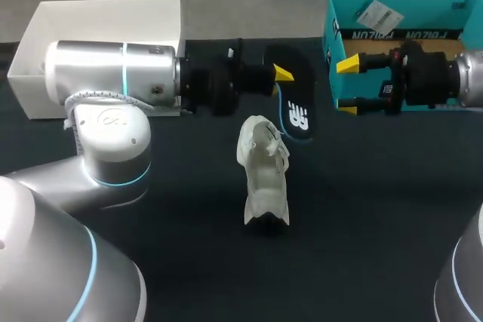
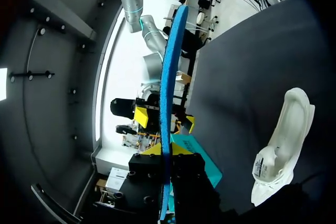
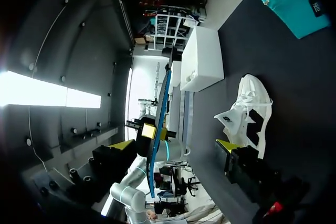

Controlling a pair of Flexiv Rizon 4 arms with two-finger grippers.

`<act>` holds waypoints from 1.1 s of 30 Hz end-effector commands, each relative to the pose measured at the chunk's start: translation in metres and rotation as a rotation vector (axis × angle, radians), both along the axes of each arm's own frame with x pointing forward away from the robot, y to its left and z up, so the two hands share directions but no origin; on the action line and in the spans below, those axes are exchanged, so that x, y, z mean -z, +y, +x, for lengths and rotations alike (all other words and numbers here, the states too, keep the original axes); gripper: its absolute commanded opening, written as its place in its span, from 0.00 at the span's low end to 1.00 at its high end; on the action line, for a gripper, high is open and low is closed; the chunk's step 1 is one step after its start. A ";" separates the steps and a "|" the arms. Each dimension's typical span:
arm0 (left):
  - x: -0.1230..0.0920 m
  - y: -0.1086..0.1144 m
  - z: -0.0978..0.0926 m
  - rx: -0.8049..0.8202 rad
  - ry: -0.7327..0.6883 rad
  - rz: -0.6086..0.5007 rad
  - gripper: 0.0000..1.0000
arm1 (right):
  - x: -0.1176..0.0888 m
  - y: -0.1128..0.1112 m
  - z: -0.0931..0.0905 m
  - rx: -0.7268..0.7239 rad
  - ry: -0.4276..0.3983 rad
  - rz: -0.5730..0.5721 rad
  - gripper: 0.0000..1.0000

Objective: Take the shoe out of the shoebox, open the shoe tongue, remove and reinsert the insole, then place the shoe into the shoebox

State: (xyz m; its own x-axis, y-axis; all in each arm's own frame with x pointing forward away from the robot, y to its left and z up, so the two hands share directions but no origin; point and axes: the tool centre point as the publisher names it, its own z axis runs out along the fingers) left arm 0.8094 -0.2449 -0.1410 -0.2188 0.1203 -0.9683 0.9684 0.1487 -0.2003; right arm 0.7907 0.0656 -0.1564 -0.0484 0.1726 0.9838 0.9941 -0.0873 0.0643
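Holding the dark, blue-edged insole [image 1: 296, 115] near the upper middle of the frame, my left pincer [image 1: 281, 81] is clamped on it, a yellow tip on either face. The white shoe [image 1: 264, 175] sits at the centre of the black table [image 1: 377, 209], just below the insole and outside the teal shoebox [image 1: 407, 5] at the upper right. My right pincer [image 1: 347, 87] hangs before that box, fingers spread wide, gripping nothing. A white box [image 1: 30, 50] sits at the upper left.
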 end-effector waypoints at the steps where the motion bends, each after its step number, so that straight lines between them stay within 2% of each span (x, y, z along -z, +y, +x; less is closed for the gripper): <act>1: -0.002 0.004 -0.003 0.000 0.003 0.003 0.00 | -0.013 -0.015 -0.019 0.039 0.000 -0.054 1.00; 16: -0.013 0.010 -0.013 0.011 0.041 -0.007 0.00 | -0.013 -0.015 -0.019 0.039 0.000 -0.054 1.00; 21: -0.016 0.013 -0.015 0.011 0.049 -0.006 0.00 | -0.005 -0.036 -0.038 0.054 0.025 -0.060 1.00; 25: -0.016 0.013 -0.015 0.005 0.058 -0.006 0.00 | -0.005 -0.059 -0.058 0.081 0.041 -0.107 1.00; 33: -0.014 0.013 -0.017 0.010 0.067 -0.001 0.00 | -0.013 -0.092 -0.083 0.129 0.051 -0.186 1.00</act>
